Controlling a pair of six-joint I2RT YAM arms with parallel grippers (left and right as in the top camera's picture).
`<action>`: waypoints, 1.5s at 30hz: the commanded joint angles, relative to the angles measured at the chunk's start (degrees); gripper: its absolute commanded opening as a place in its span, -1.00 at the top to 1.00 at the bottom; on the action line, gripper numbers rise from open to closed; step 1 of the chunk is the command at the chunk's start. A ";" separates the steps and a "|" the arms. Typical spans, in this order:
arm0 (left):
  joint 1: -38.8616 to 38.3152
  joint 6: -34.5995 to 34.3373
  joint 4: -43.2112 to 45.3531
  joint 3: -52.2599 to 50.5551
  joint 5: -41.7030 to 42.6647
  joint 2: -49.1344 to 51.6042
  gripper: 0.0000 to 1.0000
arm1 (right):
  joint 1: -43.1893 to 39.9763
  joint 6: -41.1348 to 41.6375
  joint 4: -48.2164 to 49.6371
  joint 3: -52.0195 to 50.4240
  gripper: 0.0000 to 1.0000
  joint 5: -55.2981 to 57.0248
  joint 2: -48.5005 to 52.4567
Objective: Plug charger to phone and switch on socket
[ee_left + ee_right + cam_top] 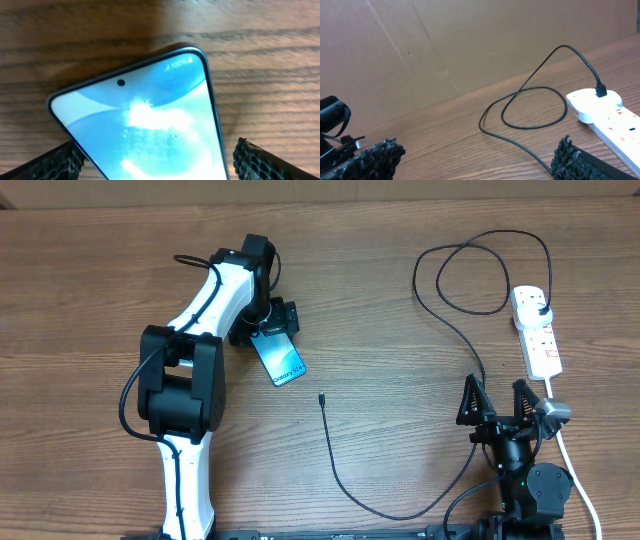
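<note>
The overhead camera looks straight down from high up and takes in the whole table (380, 300). The left wrist camera hangs very near the phone (145, 125), which takes up about a third of its frame; overhead shows it left of centre. The right wrist camera looks low across the table, with the socket (605, 112) at lower right, also at overhead's right edge: 2 views share it.

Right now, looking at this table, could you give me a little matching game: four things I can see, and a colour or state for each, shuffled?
Things:
1 phone
2 charger's connector tip
3 charger's plug
4 socket

States:
A pushed into the socket
B white with red markings
C screen lit blue
D lying loose, plugged into nothing

Pairs: 1-C, 2-D, 3-A, 4-B
</note>
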 commanded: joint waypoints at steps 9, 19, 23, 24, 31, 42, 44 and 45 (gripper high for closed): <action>-4.90 -18.97 -5.40 -2.69 -2.45 4.37 -0.99 | 0.26 -0.09 0.26 -0.59 -1.00 -0.31 -0.50; -10.71 -21.38 -5.99 -2.69 -5.99 4.39 -0.99 | 0.26 -0.09 0.26 -0.59 -1.00 -0.31 -0.48; -11.21 -20.31 -8.44 -2.69 -10.88 4.39 -1.00 | 0.26 -0.09 0.26 -0.59 -0.99 -0.31 -0.50; -11.21 -19.50 -9.11 -2.69 -11.78 4.39 -1.00 | 0.26 -0.09 0.26 -0.59 -1.00 -0.31 -0.48; -10.34 -17.00 -13.31 -2.69 -23.41 4.39 -0.99 | 0.26 -0.09 0.26 -0.59 -1.00 -0.31 -0.50; -8.09 -13.86 -13.94 -2.69 -25.29 4.39 -0.99 | 0.26 -0.09 0.26 -0.59 -1.00 -0.31 -0.50; -6.86 -13.84 -13.81 -2.69 -23.50 4.39 -0.99 | 0.26 -0.09 0.26 -0.59 -1.00 -0.31 -0.50; -6.27 -13.64 -13.66 -2.69 -21.99 4.39 -0.99 | 0.26 -0.09 0.26 -0.59 -0.99 -0.31 -0.50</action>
